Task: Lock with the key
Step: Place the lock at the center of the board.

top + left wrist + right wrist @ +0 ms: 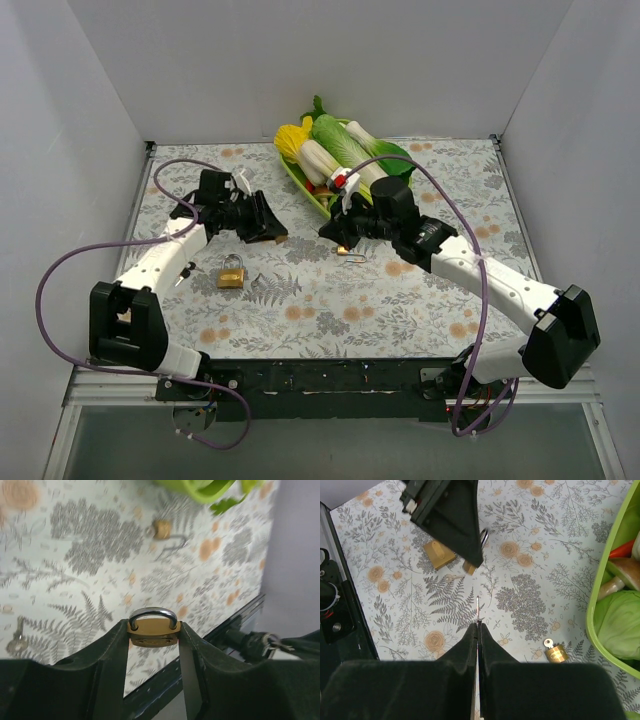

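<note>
My left gripper [153, 630] is shut on a small brass padlock [152, 628] with a steel shackle that looks closed, held above the table. In the top view this gripper [272, 232] is left of centre. My right gripper [478, 626] is shut on a thin key [478, 609] whose blade sticks out past the fingertips, edge-on. In the top view the right gripper [330, 232] faces the left one with a small gap between them. The right wrist view shows the left gripper [470, 555] and its padlock [469, 568] ahead of the key.
A second brass padlock [232, 273] lies on the flowered cloth with a loose key [256, 280] beside it. A smaller padlock with a key in it [345, 250] lies under the right gripper. A green tray [296, 180] of toy vegetables stands behind.
</note>
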Robot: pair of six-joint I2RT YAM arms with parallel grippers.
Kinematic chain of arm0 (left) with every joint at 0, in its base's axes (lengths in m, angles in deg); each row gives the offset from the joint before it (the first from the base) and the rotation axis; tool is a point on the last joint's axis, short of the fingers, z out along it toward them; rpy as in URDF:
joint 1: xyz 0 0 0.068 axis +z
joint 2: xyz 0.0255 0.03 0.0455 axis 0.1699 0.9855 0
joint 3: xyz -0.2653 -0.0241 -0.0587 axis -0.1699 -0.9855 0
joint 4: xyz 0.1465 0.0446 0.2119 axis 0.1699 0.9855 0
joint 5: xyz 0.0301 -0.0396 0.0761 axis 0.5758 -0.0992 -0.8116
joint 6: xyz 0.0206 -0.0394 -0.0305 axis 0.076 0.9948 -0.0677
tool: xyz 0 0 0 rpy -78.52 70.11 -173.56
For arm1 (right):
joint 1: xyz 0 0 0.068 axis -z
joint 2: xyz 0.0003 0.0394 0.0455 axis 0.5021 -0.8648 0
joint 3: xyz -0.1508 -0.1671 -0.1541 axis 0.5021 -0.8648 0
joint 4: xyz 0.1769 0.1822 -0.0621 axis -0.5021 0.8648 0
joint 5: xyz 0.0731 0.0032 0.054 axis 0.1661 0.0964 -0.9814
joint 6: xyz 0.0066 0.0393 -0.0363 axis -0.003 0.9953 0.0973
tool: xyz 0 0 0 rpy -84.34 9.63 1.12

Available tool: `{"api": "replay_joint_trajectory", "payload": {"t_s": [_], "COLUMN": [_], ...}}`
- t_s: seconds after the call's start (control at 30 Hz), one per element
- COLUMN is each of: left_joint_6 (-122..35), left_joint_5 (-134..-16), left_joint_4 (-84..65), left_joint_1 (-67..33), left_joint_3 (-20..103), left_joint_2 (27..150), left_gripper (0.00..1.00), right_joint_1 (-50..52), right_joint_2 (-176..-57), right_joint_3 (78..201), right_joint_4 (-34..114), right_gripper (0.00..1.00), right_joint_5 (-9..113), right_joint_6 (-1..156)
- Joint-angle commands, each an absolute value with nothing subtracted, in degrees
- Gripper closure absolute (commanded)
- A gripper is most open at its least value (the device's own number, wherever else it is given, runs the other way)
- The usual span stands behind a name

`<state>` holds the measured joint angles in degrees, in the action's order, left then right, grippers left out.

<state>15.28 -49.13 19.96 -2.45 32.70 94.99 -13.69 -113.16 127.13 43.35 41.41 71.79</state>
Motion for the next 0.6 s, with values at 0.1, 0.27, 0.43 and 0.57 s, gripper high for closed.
{"api": "replay_joint_trajectory", "payload": {"t_s": [0.1,0.27,0.43,0.57], "left_joint_6": [7.49,10.13,10.21,11.27], "left_joint_5": [-60.22,-70.31,-74.11,-74.56], "left_joint_4": [35.60,38.68,38.42,37.63], "left_joint_1": [-8.67,-10.78,-12.37,-14.56], "left_joint_3": [30.01,30.37,31.33,30.98], "left_joint_2": [94.93,99.85,101.79,103.02], "left_gripper": [1.00,1.00,1.00,1.00], "right_joint_1": [-13.45,-13.45,-13.45,-13.45], "right_joint_2": [-111.30,-110.69,-110.07,-109.72], "right_joint_3": [125.79,125.44,124.65,124.03], "right_joint_4": [41.38,40.86,40.59,40.42], "right_gripper": [0.99,0.99,0.99,0.99], "right_joint_5": [41.19,42.33,42.51,42.51], "right_joint_6": [70.93,68.64,68.11,68.46]}}
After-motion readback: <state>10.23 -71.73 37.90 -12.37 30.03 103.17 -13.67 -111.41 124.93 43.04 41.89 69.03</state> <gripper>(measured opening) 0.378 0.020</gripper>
